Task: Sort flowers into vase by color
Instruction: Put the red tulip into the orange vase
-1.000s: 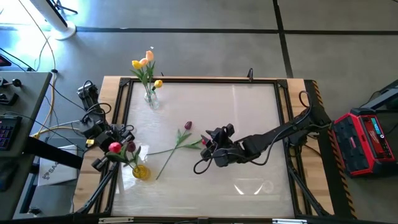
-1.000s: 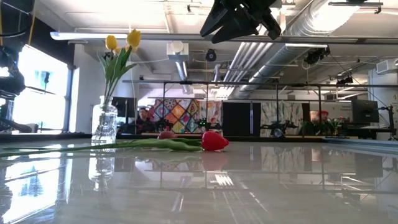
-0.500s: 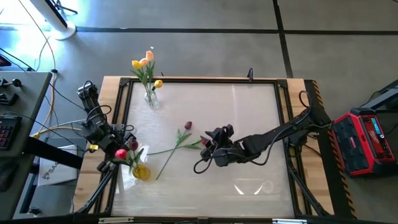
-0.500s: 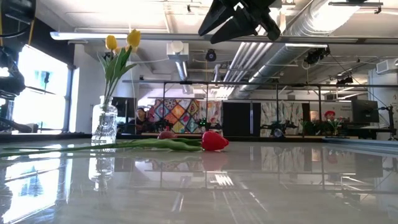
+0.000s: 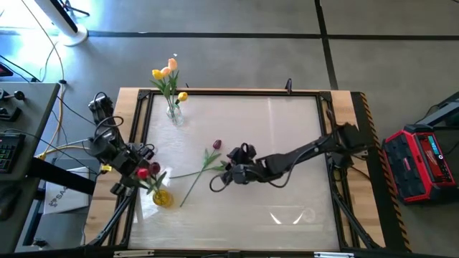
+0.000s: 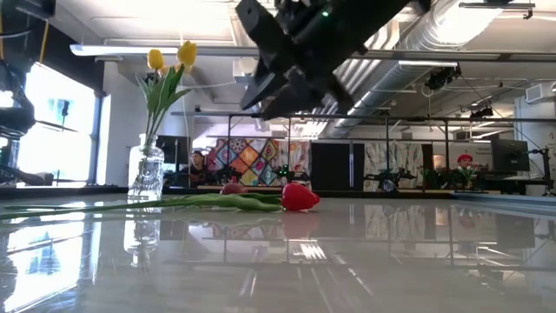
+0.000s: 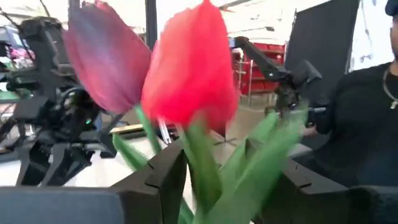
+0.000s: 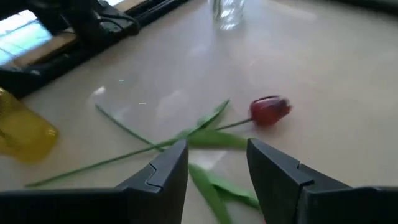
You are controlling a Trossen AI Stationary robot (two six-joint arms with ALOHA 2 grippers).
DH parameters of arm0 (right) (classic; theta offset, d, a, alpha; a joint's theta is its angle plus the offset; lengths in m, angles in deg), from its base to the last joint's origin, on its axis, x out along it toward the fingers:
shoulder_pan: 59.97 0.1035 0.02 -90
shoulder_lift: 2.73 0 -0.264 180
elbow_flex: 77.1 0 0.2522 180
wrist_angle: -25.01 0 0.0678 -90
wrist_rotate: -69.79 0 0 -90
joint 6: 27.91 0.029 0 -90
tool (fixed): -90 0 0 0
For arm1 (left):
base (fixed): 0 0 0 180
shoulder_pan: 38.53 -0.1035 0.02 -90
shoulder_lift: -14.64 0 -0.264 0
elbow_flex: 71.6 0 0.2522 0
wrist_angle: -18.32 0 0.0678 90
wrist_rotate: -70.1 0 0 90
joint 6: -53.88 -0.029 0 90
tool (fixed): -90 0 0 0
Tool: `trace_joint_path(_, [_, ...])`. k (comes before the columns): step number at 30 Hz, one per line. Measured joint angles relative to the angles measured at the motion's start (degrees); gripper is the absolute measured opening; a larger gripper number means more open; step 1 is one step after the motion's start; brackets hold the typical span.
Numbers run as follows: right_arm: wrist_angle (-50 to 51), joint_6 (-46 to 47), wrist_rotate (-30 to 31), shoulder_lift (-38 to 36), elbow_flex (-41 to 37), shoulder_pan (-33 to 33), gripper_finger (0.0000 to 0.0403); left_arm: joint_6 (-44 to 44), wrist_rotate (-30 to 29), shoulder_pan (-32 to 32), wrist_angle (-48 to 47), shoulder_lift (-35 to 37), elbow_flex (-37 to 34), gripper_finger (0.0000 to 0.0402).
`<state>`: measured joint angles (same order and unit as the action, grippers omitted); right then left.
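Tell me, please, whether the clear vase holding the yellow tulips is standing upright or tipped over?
Upright. The clear vase stands on its base in the low view, and its yellow tulips rise straight up from it.

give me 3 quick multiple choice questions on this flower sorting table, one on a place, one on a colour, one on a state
1. Where does the clear vase stand?
A. far left part of the table
B. near right corner
C. table centre

2. What colour is the vase holding the red tulip?
A. blue
B. yellow
C. white

3. How is the right gripper?
A. shut on a stem
B. open above the loose tulips
C. parked off the table

Answers:
1. A, the high view shows it by the far left edge.
2. B, its yellow body shows at the near left.
3. B, the right wrist view shows parted fingers with nothing between them.
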<state>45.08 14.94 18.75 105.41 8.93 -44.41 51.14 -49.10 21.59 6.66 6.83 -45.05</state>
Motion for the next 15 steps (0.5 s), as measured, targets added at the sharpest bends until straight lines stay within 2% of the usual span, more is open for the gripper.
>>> trace_joint_path(6, [-1.5,0.9,-10.7,1.4,0.0,-4.4,0.0154,1.6,-0.4,0.0,-15.0,0.0,6.5,0.0154])
trace_joint_path(15, [-6.0,-14.9,-16.4,5.2,0.0,-8.1,0.0154,6.2,-2.9,0.0,-22.1,0.0,11.4,0.0154])
